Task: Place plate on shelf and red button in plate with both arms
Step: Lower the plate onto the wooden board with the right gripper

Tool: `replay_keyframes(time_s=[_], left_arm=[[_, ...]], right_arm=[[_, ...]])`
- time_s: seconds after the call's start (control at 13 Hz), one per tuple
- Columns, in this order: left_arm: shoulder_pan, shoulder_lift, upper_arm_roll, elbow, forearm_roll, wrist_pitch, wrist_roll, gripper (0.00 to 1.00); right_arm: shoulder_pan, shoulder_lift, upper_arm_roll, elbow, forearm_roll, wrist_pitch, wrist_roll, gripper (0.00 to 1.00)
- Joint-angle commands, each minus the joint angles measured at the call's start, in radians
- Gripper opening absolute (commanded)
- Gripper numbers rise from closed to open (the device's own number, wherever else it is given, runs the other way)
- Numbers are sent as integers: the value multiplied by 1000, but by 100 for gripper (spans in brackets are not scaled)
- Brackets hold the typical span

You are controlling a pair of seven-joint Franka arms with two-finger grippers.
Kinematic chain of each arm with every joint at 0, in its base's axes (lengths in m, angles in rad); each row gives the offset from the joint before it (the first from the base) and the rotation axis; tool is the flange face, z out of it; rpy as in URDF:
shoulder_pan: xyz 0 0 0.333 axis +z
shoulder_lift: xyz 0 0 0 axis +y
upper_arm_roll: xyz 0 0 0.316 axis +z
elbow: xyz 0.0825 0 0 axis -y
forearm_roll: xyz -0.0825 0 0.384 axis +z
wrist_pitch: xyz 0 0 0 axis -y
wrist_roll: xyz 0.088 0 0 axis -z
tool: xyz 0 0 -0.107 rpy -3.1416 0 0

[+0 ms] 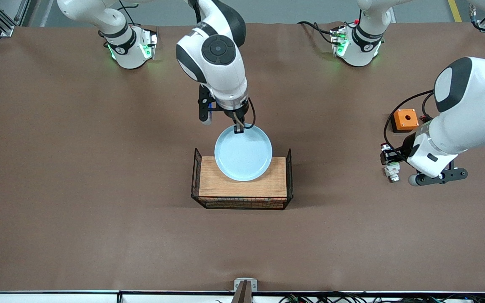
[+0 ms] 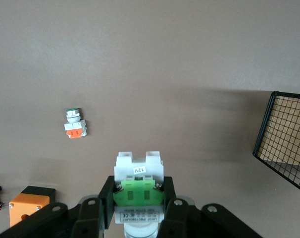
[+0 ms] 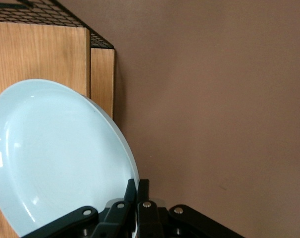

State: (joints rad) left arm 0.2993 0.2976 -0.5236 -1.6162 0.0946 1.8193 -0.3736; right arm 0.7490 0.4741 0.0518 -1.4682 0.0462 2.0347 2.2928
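Right end effector (image 1: 239, 127) pinched on plate (image 1: 243, 152) rim, left end effector (image 2: 138, 201) clamping a button unit (image 2: 138, 186)

brown table (image 1: 78, 168), wire rack (image 1: 242, 181), orange box (image 1: 405, 119)

One plate (image 1: 243, 153), one rack (image 1: 242, 187), one orange box (image 1: 405, 119), seemingly two pushbuttons (image 2: 75, 123).

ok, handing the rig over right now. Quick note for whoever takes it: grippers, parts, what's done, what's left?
Right gripper: shut on the rim of the plate, holding it over the wooden rack; whether it rests on the wood I cannot tell.
Left gripper: shut on a push-button part with a green block, at the left arm's end of the table.
On the table there: orange box and a small green-capped button.
Done: both parts gripped.
Left: release the plate, place the held button. A red cap is visible on it.
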Motion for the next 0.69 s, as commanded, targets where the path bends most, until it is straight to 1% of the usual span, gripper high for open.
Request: replay_keyframes(time_s=[0.0,0.23,0.38,0.46,0.54,0.61], left_arm=[[3,-2,-7,13,-9,-40,1,0],[-5,-5,-15,9,-9,-74,2,0],[-5,-20,-44,18,-9,-75,-10,0],[-5,-34,-45,18,-9,-75,-8,0],[-5,-37,-53,22,-15,-75,-10,0],[-5,-44,-59,36,-33,-75,-14,0]], right_arm=[[-20,61,10,39,-17,51,-27,2],[-25,98,10,37,-43,104,-30,2],[-37,116,10,39,-46,104,-45,7],[-39,118,10,39,-46,104,-53,11],[-39,118,10,39,-48,104,-53,18],[-40,117,10,39,-43,99,-49,33]])
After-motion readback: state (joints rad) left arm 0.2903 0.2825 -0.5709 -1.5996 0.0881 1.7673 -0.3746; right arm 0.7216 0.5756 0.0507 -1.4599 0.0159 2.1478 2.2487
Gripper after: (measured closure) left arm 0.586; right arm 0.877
